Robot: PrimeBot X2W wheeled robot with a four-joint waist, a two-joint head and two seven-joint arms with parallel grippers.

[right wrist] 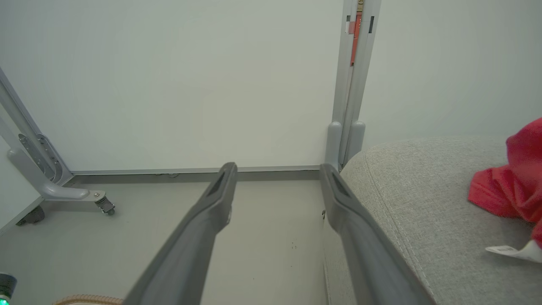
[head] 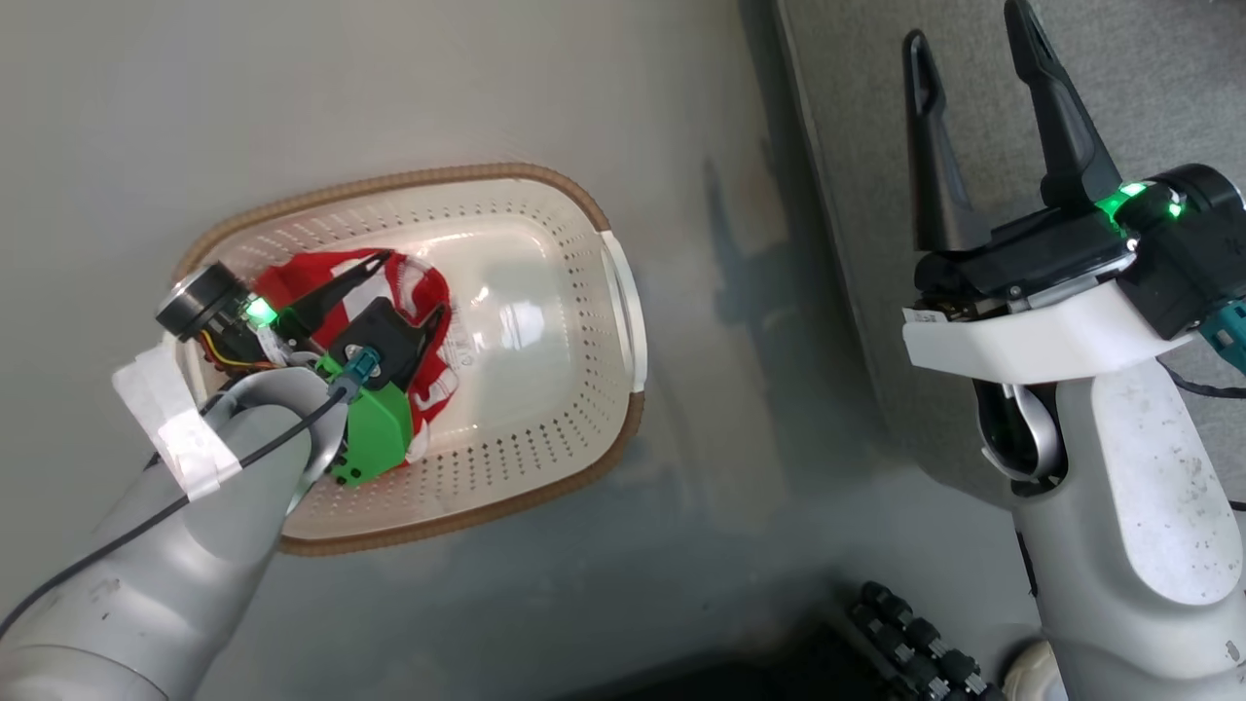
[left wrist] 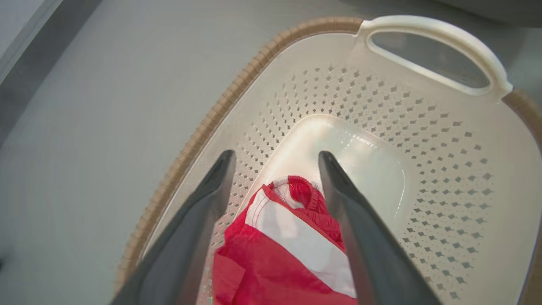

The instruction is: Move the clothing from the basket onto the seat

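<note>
- The basket (head: 545,428) stands on the grey floor (head: 195,97), just beside the seat (head: 1149,88).
- One red garment with broad white stripes (head: 292,276) lies bunched at the end of the basket nearest the left arm; the rest of the basket's bottom is bare.
- The left gripper (head: 414,282) reaches down into the basket, jaws spread, with the striped cloth between the two fingers; they are not pinching it.
- The right gripper (head: 966,24) is raised by the seat's edge, jaws spread and holding nothing.
- On the seat lies the other red garment (right wrist: 508,190), its white tag (right wrist: 512,250) on the cushion.
</note>
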